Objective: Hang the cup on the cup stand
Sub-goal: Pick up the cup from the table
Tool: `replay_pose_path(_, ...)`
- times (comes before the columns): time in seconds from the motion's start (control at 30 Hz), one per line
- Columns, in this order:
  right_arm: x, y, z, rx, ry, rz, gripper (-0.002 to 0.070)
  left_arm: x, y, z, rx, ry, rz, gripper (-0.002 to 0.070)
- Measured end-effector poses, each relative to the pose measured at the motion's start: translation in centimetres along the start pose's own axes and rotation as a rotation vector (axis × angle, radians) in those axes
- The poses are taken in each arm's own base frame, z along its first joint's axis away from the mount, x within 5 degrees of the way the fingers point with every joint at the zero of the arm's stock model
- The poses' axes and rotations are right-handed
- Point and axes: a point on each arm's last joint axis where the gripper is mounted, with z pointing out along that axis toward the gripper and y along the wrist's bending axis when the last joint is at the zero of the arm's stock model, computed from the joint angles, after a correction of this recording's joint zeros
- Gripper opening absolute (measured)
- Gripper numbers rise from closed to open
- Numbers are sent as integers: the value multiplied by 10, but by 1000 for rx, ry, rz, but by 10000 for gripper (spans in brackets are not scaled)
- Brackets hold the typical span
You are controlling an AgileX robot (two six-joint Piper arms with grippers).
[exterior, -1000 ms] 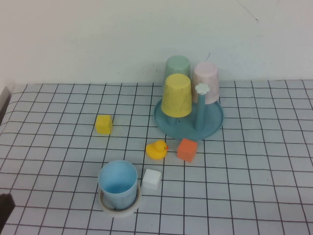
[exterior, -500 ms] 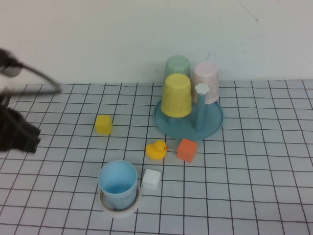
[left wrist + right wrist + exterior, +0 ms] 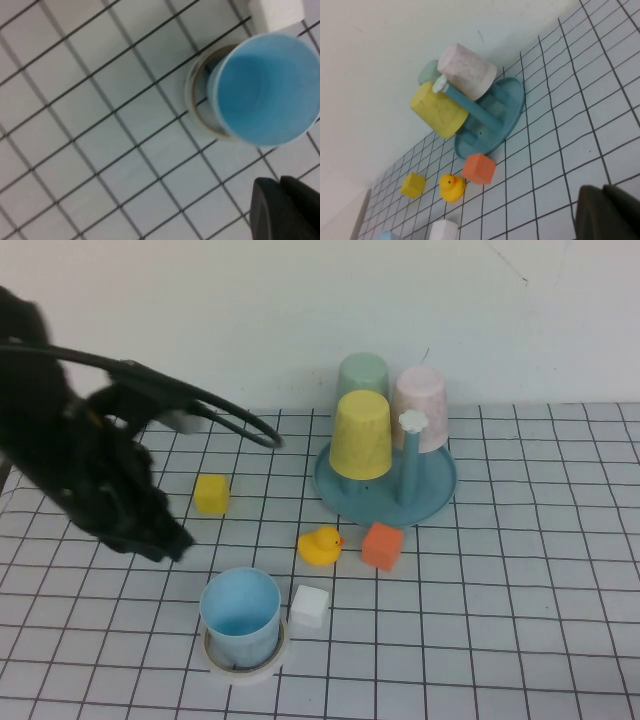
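Left hand, closed and empty, hung just beside the upright cup on the surface; right hand, also closed, sat parked. Reaching stage: opening comes next, then carrying to the cup stand.

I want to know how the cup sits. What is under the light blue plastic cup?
The light blue plastic cup stands upright inside a white ring that lies on the gridded tablecloth. The left gripper is shut beside it. The cup covers the ring's centre.

Plain white wall behind; white black-gridded tabletop, even light.
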Motion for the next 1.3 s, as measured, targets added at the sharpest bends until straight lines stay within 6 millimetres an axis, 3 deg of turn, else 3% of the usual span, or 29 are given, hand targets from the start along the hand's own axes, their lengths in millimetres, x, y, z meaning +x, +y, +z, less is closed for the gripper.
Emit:
replay_pose_path(0.1,0,0,0,0,0,-7,-1,-9,-14,13,5,8,36,25)
replay_pose_path(0.17,0,0,0,0,0,-13,-1,-14,-16,22,20,12,36,88)
replay_pose_path(0.37,0,0,0,0,0,-36,-1,-28,-13,65,67,33,-62,512)
replay_pose_path(0.47,0,0,0,0,0,-40,-1,-33,-9,82,64,41,-103,546)
replay_pose_path(0.83,0,0,0,0,0,-48,-1,-30,0,134,49,173,-134,419)
replay_pose_path(0.9,0,0,0,0,0,-50,-1,-30,2,138,41,187,-128,347)
replay_pose_path(1.0,0,0,0,0,0,-51,-1,-29,4,141,25,196,-118,154)
replay_pose_path(1.13,0,0,0,0,0,-53,-1,-30,3,132,19,173,-75,21)
replay_pose_path(1.3,0,0,0,0,0,-53,-1,-34,1,97,-17,66,-32,5)
